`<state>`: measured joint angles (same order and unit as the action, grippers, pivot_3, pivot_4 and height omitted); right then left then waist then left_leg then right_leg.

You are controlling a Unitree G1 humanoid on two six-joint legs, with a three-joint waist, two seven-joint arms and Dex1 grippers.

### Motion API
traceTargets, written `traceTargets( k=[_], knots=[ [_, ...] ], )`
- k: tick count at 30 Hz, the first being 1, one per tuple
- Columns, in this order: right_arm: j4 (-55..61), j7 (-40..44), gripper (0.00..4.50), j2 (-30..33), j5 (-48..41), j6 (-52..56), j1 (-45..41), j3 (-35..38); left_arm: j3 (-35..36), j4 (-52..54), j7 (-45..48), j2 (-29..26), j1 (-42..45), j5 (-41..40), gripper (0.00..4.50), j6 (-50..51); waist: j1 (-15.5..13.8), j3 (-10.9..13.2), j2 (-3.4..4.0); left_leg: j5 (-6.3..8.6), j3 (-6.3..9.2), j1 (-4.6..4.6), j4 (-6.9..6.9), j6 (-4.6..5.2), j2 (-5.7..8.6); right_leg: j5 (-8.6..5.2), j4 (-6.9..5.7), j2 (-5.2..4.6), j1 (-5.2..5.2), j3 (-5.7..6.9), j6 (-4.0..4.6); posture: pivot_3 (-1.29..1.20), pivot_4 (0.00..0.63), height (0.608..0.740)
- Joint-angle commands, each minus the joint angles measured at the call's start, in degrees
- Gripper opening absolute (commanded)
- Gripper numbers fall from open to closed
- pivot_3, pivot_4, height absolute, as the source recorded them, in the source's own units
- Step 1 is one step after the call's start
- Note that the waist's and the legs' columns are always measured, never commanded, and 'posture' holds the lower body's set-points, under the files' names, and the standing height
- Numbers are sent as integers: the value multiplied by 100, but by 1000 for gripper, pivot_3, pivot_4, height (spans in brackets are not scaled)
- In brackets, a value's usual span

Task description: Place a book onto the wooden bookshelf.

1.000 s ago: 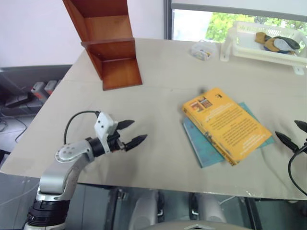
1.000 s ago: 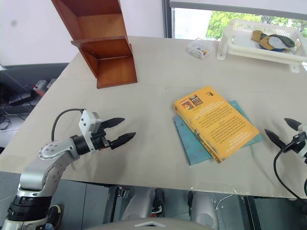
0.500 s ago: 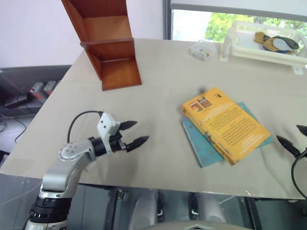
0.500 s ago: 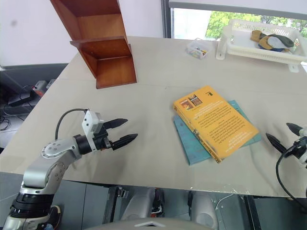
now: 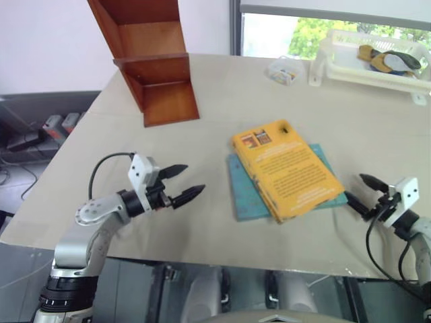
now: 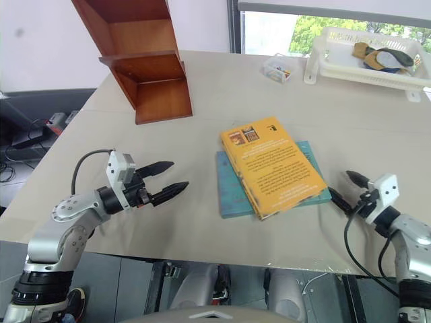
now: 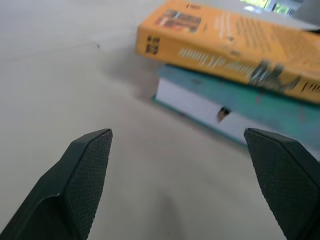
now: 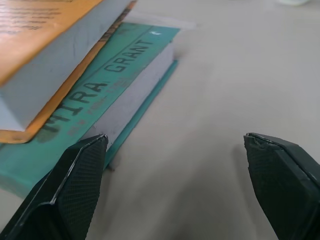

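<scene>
A yellow-orange book (image 5: pixel 286 168) with black text and small picture squares near its upper edge lies mid-frame on a thinner teal-blue book (image 5: pixel 244 195) with dark lettering. The table (image 5: pixel 222 101) is pale beige. At upper left stands a reddish-brown wooden bookshelf (image 5: pixel 151 64). A white plastic basket (image 5: pixel 337 64) sits at upper right. Both hands have black fingers (image 5: pixel 188 195).

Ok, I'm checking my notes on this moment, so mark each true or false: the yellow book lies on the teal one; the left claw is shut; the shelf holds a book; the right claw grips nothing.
1. The yellow book lies on the teal book: true.
2. The left claw is shut: false, it is open.
3. The wooden bookshelf holds a book: false, no book is in it.
4. The right claw grips nothing: true.
</scene>
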<state>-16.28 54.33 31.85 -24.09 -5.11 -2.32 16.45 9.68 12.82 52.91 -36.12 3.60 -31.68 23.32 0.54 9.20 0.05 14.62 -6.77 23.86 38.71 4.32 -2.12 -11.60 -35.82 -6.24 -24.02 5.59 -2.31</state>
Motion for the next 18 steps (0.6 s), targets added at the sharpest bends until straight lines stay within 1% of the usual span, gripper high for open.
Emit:
traceTargets(
  k=[1, 4, 8, 11, 15, 18],
  knots=[
    [257, -54, 4500, -74, -9, 12, -196, -95, 193, 143, 95, -33, 13, -202, 4449, -44, 1, 0, 0, 0, -2, 0, 0, 0, 0, 0, 0, 1, 0, 1, 0, 0, 150, 712],
    [403, -63, 4500, -199, -1, 49, -300, -276, 279, 144, 153, -1, 50, -427, 4449, 66, 6, 1, -2, 0, -2, 1, 0, 0, 0, 0, 0, 2, 0, 3, 0, 0, 150, 712],
    [515, -62, 4500, -199, -6, 111, -302, -323, 427, 162, 221, -2, 86, -801, 4449, 232, 9, 1, -1, -1, -1, 0, 0, -1, -1, 0, -3, 3, 0, 3, -1, 0, 150, 712],
    [425, -62, 4500, -31, 52, 55, -285, -226, 505, 213, 339, -59, 60, -1104, 4449, 418, -5, 1, -1, -1, -3, 0, 0, -1, 1, 0, -2, 3, 0, 3, -1, 0, 150, 712],
    [97, -229, 4500, 280, 166, -273, -427, 80, 633, 259, 507, -127, 58, -1419, 4449, 557, -8, 1, -1, -1, -5, 1, 0, -1, 3, 0, -2, 3, 0, 3, -2, 0, 150, 712],
    [89, -376, 4500, 280, 102, -440, -698, 210, 721, 192, 622, -220, 71, -1532, 4449, 616, 19, 1, -1, -2, -8, -1, 0, -2, 0, -9, -2, 10, 0, 2, -16, 0, 150, 712]
  ],
)
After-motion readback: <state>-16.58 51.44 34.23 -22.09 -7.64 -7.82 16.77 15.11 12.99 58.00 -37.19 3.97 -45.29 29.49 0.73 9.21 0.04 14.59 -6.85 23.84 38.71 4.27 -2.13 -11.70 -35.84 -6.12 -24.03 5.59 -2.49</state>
